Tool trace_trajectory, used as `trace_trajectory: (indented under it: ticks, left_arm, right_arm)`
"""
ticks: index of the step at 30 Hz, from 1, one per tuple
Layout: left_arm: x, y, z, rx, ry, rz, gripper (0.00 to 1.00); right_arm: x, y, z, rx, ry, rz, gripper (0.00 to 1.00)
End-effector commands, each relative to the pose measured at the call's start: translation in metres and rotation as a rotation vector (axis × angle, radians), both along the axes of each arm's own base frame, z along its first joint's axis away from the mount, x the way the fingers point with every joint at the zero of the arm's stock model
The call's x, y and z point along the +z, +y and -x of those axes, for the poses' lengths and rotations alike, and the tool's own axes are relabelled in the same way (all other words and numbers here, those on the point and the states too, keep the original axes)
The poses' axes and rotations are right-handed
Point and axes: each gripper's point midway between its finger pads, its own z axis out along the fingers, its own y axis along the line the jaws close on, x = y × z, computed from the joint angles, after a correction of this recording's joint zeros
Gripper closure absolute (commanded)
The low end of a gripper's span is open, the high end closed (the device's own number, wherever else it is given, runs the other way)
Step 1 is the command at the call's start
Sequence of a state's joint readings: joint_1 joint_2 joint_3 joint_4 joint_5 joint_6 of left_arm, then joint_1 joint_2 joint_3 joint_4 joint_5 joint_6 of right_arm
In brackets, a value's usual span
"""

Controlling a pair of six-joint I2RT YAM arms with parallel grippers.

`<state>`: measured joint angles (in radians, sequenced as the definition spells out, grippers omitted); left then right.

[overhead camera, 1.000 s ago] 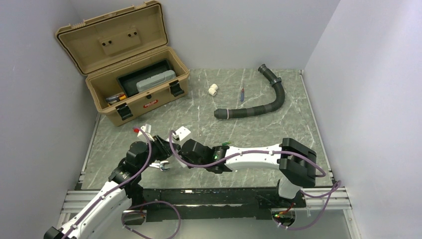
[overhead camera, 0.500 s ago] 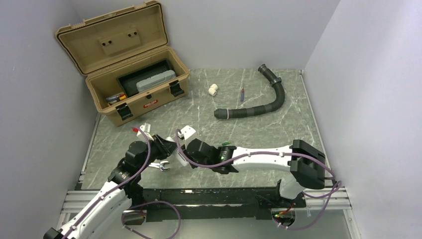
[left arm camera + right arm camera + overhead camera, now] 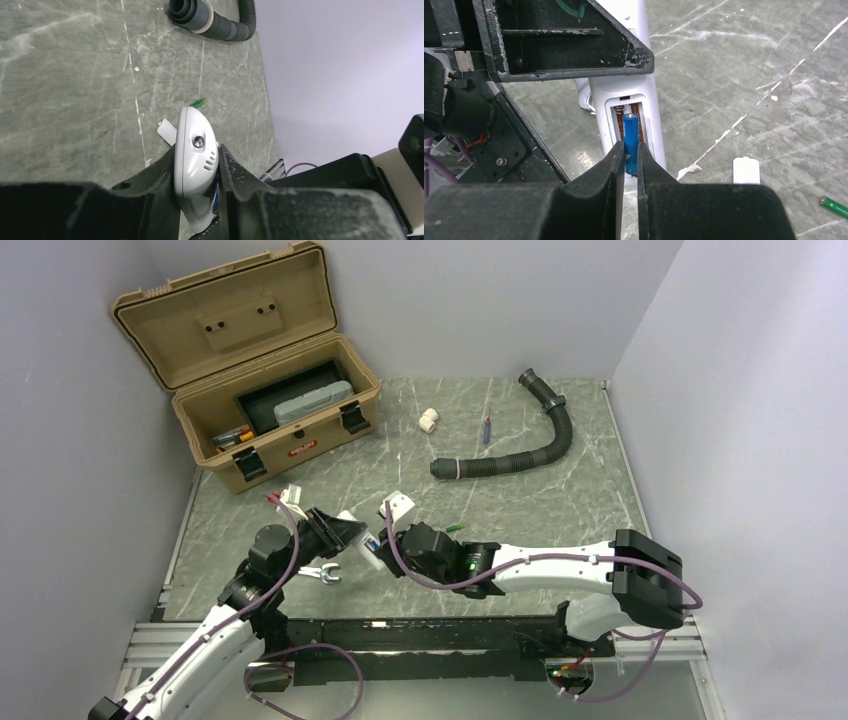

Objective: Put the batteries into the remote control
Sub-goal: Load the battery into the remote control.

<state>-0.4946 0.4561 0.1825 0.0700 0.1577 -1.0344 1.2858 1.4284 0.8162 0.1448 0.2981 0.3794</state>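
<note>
Right tool (image 3: 631, 155) pinches the small, likely slippery blue battery (image 3: 630, 131) mid-body over the remote control (image 3: 600, 112), clamped edgewise in the left tool (image 3: 196, 152).

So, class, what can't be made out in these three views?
- Right wrist view: the blue battery, lower end hidden between fingers of the right gripper.
- Right wrist view: the green battery, cut off by the picture's edge.
- Left wrist view: the remote control, face out of sight; only its end shows in the left gripper.
</note>
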Motion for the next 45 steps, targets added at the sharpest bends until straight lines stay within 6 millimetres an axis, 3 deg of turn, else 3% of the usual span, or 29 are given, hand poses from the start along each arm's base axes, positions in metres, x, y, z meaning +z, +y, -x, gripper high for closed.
trace_trajectory:
  ticks: [1, 7, 26, 45]
  left_arm:
    - [0.025, -0.011, 0.003, -0.052, -0.060, 0.087, 1.00]
    - [0.028, -0.012, 0.005, -0.068, -0.067, 0.088, 1.00]
    - [0.030, -0.018, 0.008, -0.098, -0.057, 0.116, 1.00]
    - [0.036, -0.018, 0.008, -0.097, -0.057, 0.132, 1.00]
  right_arm:
    - [0.046, 0.011, -0.006, 0.005, -0.098, -0.173, 1.00]
    - [0.054, 0.007, -0.008, 0.009, -0.140, -0.197, 0.98]
    - [0.040, 0.007, -0.010, 0.007, -0.149, -0.153, 0.94]
    - [0.026, -0.005, -0.007, -0.003, -0.134, -0.127, 0.89]
